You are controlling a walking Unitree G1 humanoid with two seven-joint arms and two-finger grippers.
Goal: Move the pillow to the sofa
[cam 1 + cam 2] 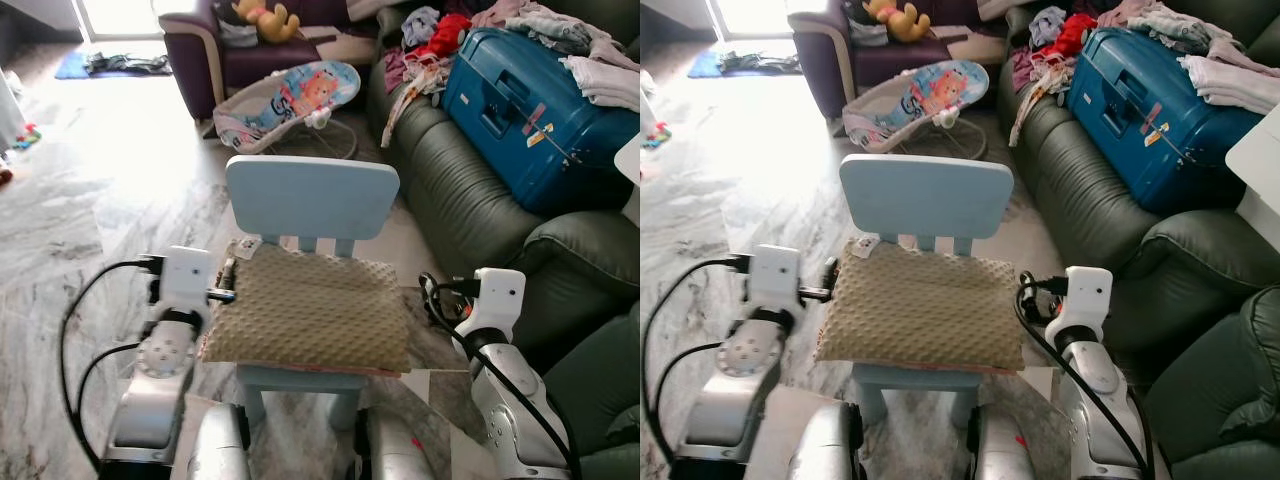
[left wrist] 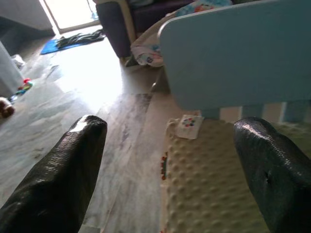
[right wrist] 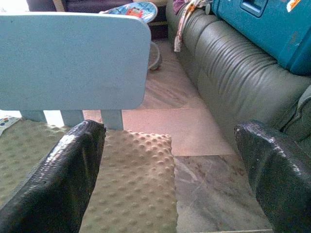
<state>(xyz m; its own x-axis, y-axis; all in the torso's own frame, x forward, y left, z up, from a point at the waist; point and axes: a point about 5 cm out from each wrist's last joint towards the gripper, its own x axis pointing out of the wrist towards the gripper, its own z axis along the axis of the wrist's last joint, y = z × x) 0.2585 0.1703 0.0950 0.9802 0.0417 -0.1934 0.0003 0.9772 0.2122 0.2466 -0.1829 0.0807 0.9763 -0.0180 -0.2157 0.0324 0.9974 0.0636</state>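
Both grippers, left [image 2: 170, 160] and right [image 3: 170, 165], are flanking the pillow [image 1: 310, 310] with jaws spread wide, holding nothing. An uneven pinch on the soft edges would risk it sagging off the chair [image 1: 310, 195].

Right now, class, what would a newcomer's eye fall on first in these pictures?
A bumpy beige pillow lies on a small light-blue chair, flanked by the open left gripper and open right gripper. To the robot's right, a blue suitcase rests on the dark green sofa.
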